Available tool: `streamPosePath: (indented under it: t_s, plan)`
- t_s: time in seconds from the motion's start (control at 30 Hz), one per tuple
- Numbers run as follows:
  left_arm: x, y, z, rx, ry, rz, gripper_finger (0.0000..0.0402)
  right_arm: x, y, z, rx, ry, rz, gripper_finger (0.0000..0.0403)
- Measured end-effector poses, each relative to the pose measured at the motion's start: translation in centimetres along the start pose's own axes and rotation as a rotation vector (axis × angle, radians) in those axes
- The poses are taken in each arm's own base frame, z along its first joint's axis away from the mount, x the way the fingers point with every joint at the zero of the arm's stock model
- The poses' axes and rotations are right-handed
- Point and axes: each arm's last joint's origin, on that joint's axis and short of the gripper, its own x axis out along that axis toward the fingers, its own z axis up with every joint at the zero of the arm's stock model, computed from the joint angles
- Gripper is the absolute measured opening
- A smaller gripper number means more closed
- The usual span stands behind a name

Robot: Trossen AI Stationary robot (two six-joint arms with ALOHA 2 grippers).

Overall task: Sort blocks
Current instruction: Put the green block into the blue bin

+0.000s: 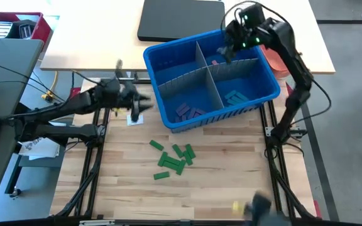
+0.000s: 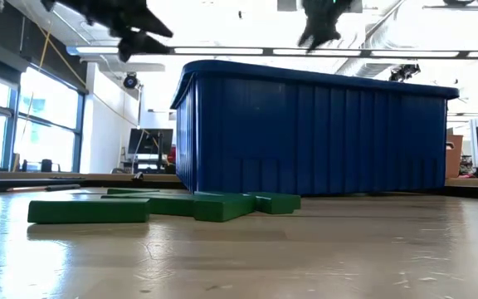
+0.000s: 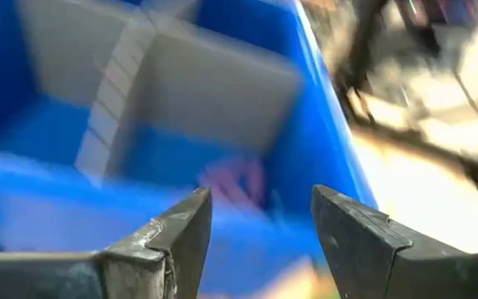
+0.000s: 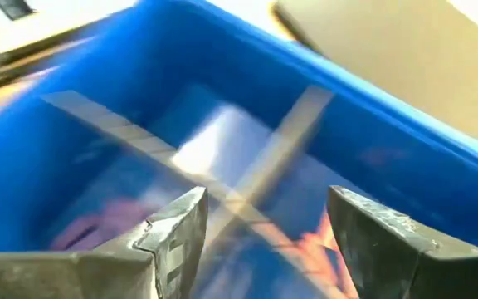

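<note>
Several green blocks (image 1: 171, 160) lie flat on the wooden table, in front of a blue bin (image 1: 168, 59) that a grey cross divider (image 1: 207, 74) splits into compartments. In the bin lie purple blocks (image 1: 187, 112) near left, teal blocks (image 1: 234, 97) near right and a pink block (image 1: 215, 61) far right. My left gripper (image 1: 144, 105) hovers open just left of the bin, with nothing between its fingers (image 3: 185, 228). My right gripper (image 1: 228, 50) hangs open and bare above the bin's far right compartment, looking down on the divider (image 4: 264, 166).
A black flat case (image 1: 181, 19) lies on the far table behind the bin, and an orange-red tray (image 1: 272, 59) shows at the bin's right. A small yellow piece (image 1: 237, 206) sits at the near edge. In the low view the bin (image 2: 314, 133) stands behind the green blocks (image 2: 164, 206).
</note>
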Motion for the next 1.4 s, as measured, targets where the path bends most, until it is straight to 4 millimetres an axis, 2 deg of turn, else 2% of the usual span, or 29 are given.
streamPosePath:
  t_s: [0.17,0.33,0.5,0.6,0.83,0.97,1.1,1.27,1.4]
  plan:
    - [0.4,-2.3,-3.7,0.053,0.289,-0.105,0.0181,-4.9,8.0,-0.5,-0.198,-0.039,0.247,0.0243]
    - [1.7,-4.2,-8.3,0.164,0.464,-0.268,0.0171,-7.7,14.5,-1.8,-0.362,-0.021,0.487,0.0243]
    - [3.1,-5.1,-12.3,0.329,0.529,-0.344,0.0170,-9.2,19.2,-2.8,-0.421,0.004,0.617,0.0243]
    - [4.0,-5.3,-14.3,0.418,0.534,-0.312,0.0173,-10.0,21.6,-3.6,-0.439,0.021,0.577,0.0244]
    - [6.3,-4.9,-17.2,0.445,0.517,-0.231,0.0220,-12.0,25.2,-5.7,-0.446,0.020,0.315,0.0244]
    - [7.7,-4.8,-18.5,0.469,0.502,-0.226,0.0252,-12.8,25.9,-6.4,-0.421,-0.016,0.178,0.0244]
    - [8.9,-4.5,-19.6,0.502,0.519,-0.149,0.0266,-13.4,26.4,-7.0,-0.368,-0.033,0.106,0.0244]
    - [10.0,-4.6,-20.7,0.477,0.552,-0.193,0.0242,-13.3,28.1,-8.4,-0.366,-0.019,0.105,0.0244]
    - [10.3,-4.7,-21.2,0.403,0.576,-0.172,0.0174,-11.7,30.9,-11.2,-0.424,0.015,0.032,0.0244]
